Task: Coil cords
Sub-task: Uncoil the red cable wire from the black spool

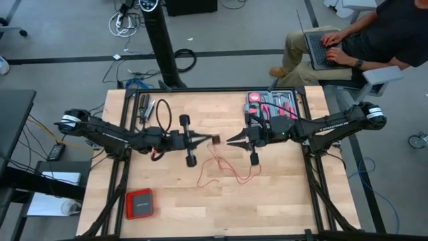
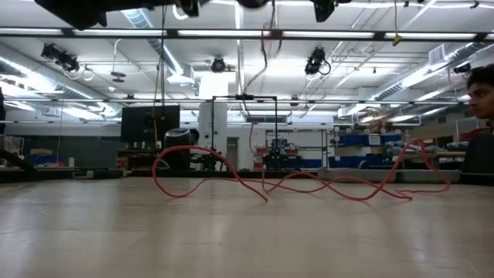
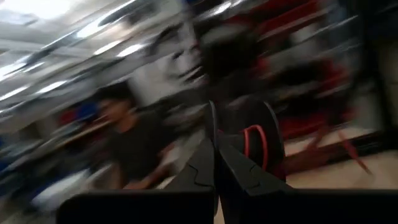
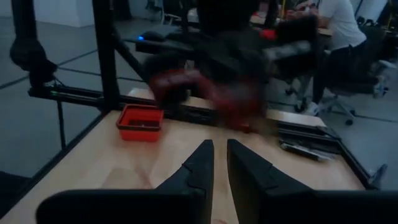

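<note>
Thin red wire cord sprawls uncoiled on the wooden worktop; left claw pressed together, seemingly pinching it; right claw slightly parted.

The wooden table was a plain light butcher-block top. Loose loops of the thin red cord sprawled on it around the middle. The flat red box sat well off from the cord, toward the front left corner. The grey tool tray was at the back right edge, and some hand tools lay at the back left.
</note>
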Robot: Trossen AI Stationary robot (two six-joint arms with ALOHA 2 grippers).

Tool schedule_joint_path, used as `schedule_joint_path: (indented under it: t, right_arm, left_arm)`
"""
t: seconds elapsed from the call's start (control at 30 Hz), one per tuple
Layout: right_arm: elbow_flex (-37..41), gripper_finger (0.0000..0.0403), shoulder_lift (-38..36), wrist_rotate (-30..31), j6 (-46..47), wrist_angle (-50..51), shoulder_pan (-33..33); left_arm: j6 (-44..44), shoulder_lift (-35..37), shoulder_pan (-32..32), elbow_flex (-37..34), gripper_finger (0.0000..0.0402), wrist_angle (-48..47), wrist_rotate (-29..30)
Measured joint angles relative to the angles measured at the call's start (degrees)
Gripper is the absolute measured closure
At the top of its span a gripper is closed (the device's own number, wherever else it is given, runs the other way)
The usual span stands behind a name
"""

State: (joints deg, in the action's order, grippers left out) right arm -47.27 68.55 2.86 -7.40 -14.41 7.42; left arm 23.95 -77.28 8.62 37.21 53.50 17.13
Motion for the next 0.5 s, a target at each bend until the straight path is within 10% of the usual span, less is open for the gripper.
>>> schedule_joint_path:
  t: [0.27, 0.5]
  right_arm:
    - [0.0, 0.0363, 1.7, 20.92, -2.33, 0.3, 1.83]
    - [0.0, 0.0363, 1.61, 24.9, -7.9, -1.69, 4.26]
  left_arm:
    - [-5.64, -1.5, -0.04, 0.02, 0.0396, 2.29, 22.03]
    - [2.38, -1.37, 0.04, 0.09, 0.0396, -3.28, 10.12]
